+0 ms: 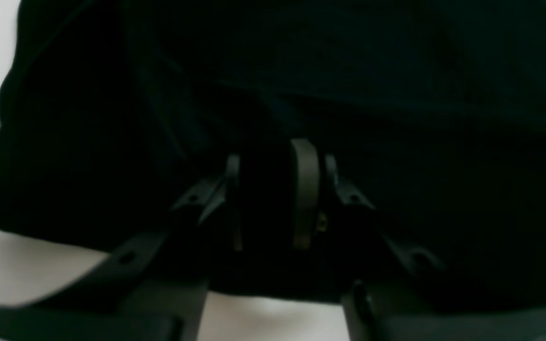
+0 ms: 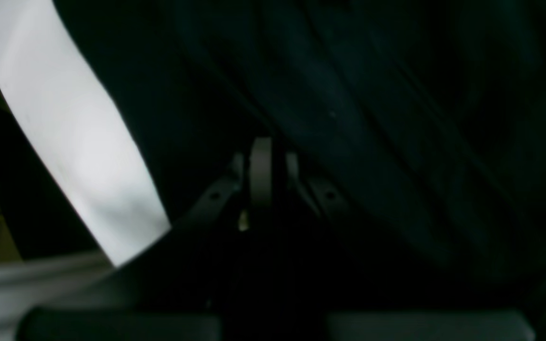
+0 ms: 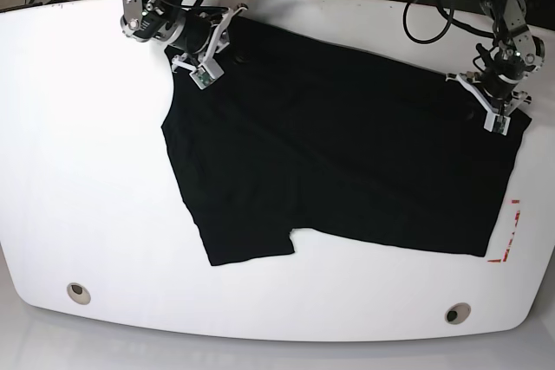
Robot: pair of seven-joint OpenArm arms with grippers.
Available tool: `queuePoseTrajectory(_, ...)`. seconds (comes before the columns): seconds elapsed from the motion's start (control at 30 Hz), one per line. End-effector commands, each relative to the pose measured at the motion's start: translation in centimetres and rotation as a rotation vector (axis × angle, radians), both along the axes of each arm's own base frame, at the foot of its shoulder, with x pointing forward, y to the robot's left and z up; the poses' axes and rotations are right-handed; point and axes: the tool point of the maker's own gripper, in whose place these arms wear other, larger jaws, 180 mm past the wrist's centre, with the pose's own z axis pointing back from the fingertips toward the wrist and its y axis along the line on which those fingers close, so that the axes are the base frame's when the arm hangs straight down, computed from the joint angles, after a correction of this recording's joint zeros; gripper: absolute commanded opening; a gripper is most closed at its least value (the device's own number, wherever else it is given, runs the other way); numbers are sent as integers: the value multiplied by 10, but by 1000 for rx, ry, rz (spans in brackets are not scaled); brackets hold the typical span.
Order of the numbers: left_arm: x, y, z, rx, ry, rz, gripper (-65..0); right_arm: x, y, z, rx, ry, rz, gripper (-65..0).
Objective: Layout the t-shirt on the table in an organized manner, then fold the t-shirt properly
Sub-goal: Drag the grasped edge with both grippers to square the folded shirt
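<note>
The black t-shirt lies spread on the white table with plain black cloth facing up; no graphic shows. At its far left corner, my right gripper is shut on the cloth. In the right wrist view its fingers are pressed together at the t-shirt's edge, beside a strip of table. My left gripper is at the shirt's far right corner. In the left wrist view, black t-shirt cloth fills the gap of the left gripper, well above the table.
A red dashed mark sits on the table just right of the shirt's near right corner. Two round metal grommets lie near the front edge. Cables hang behind the back edge.
</note>
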Motion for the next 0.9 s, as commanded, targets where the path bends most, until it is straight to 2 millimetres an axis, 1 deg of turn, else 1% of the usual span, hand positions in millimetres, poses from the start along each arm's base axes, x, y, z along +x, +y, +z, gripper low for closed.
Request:
queuePoseTrajectory(0.0, -34, 10, -17, 89, 155, -11, -539, -11, -30, -14, -124, 51, 2, -618)
queuePoseTrajectory(0.1, -45, 3, -18, 98, 187, -13, -539, -17, -47, -16, -157, 64, -11, -618)
queuePoseTrajectory(0.3, -66, -6, -12, 131, 232, -22, -539, -26, -73, -15, -205, 76, -39, -618)
queuePoseTrajectory(0.4, -72, -16, -8, 133, 231, -29, -537, -24, -86, -10, -231, 64, -62, -618)
queuePoseTrajectory(0.47, -74, -21, -5, 137, 230, -32, -537, -25, -91, -9, -241, 66, -75, -618)
queuePoseTrajectory(0.57, -79, -29, -2, 138, 235, -32, -537, -33, -101, -8, -258, 76, -93, -618)
queuePoseTrajectory(0.67, -80, -34, 3, 141, 234, -30, -537, -36, -109, -4, -277, 70, -104, -618)
queuePoseTrajectory(0.8, -87, -35, 6, 159, 258, -27, -537, -44, -114, -2, -292, 80, -103, -620)
queuePoseTrajectory(0.87, -89, -36, 7, 164, 272, -23, -537, -48, -119, 0, -302, 82, -115, -620)
